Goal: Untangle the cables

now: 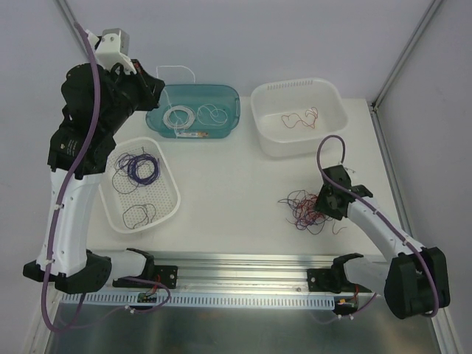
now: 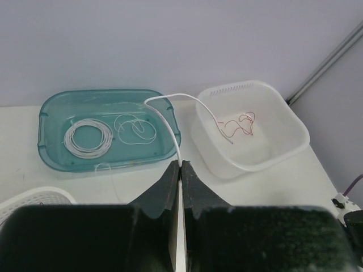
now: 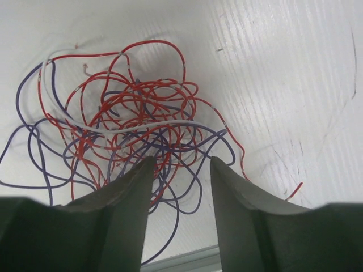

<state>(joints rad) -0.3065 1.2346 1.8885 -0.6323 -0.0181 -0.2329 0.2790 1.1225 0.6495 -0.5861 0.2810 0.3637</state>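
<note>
You're sorting: left gripper point(image 2: 180, 165) is pinching a white wire point(image 2: 170, 122); right gripper point(image 3: 180, 170), jaws half-parted, is sitting at the cables point(image 3: 130, 113), needing one strand

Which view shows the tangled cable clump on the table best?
The right wrist view: the clump fills it, red, purple and white strands distinct. The top view shows it small, beside the right claw. The left wrist view misses it.
</note>
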